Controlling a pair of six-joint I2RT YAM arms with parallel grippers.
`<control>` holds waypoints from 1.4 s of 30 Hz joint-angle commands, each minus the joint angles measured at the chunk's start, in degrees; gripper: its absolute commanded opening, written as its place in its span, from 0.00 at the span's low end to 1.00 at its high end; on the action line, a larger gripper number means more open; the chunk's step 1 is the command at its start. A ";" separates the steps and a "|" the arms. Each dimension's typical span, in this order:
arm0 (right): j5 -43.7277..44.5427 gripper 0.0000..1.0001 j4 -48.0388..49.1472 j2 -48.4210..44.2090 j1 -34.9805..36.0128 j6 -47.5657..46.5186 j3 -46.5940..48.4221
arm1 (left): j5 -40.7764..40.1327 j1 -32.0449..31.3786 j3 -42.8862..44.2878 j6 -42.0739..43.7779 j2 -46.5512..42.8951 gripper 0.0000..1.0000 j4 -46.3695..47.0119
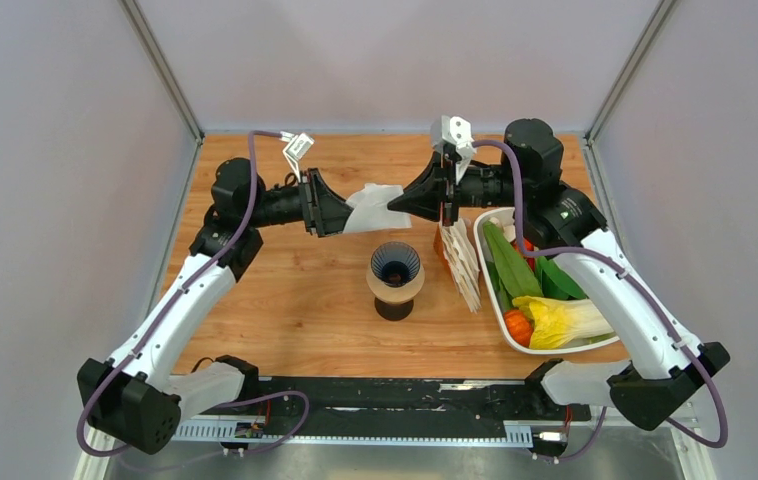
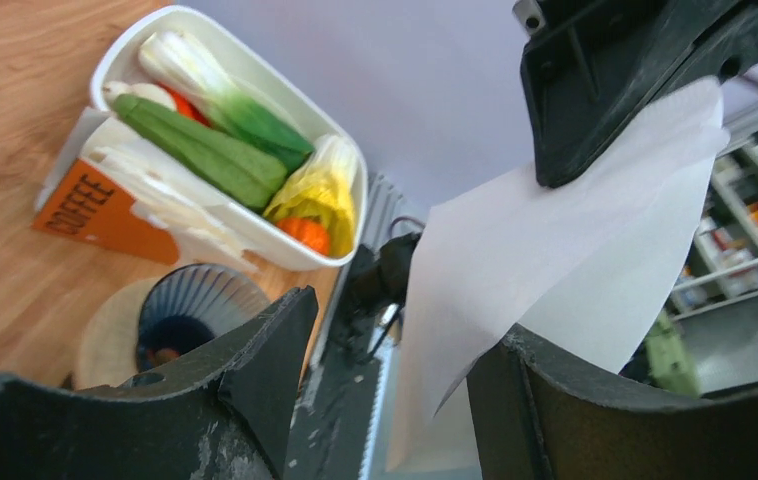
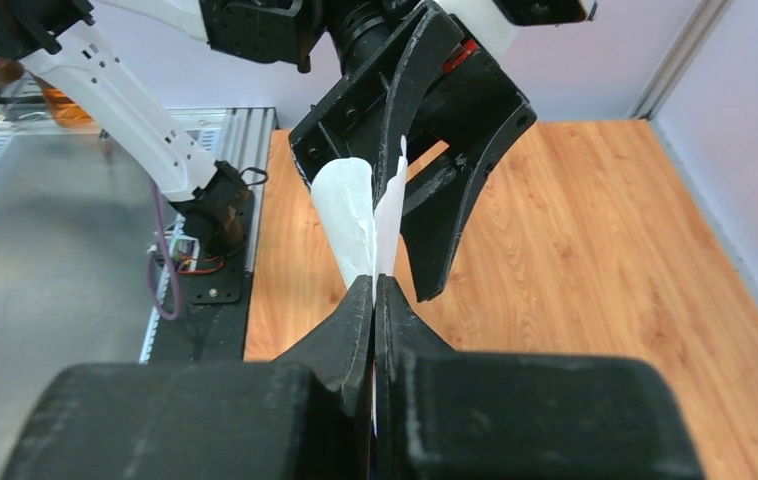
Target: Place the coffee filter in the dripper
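The coffee filter, a thin white paper fan, hangs in the air above the table's back middle. My right gripper is shut on its edge, and the wrist view shows the fingertips pinching the paper. My left gripper is open with the filter's other end between its jaws. In the left wrist view the filter lies against one finger, and the other finger stands well apart. The dripper, a navy ribbed cone, stands upright and empty on a tan ring just in front of and below the filter. It also shows in the left wrist view.
An upright stack of white filters in an orange "COFFEE" holder stands right of the dripper. A white tray of toy vegetables lies beyond it at the right edge. A tan ring and a dark vessel sit under the dripper.
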 commanded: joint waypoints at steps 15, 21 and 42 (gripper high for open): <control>3.69 0.00 7.15 -4.55 2.28 -2.91 -4.42 | 3.12 0.44 -6.96 -27.37 1.08 0.42 23.80; 2.47 0.00 7.05 -4.42 2.28 -3.07 -4.71 | 4.29 0.41 -6.87 -26.28 0.24 0.13 23.05; 3.78 0.06 -4.77 -6.59 2.20 -11.16 -6.98 | 3.76 0.45 -5.08 -26.76 -0.69 0.00 23.59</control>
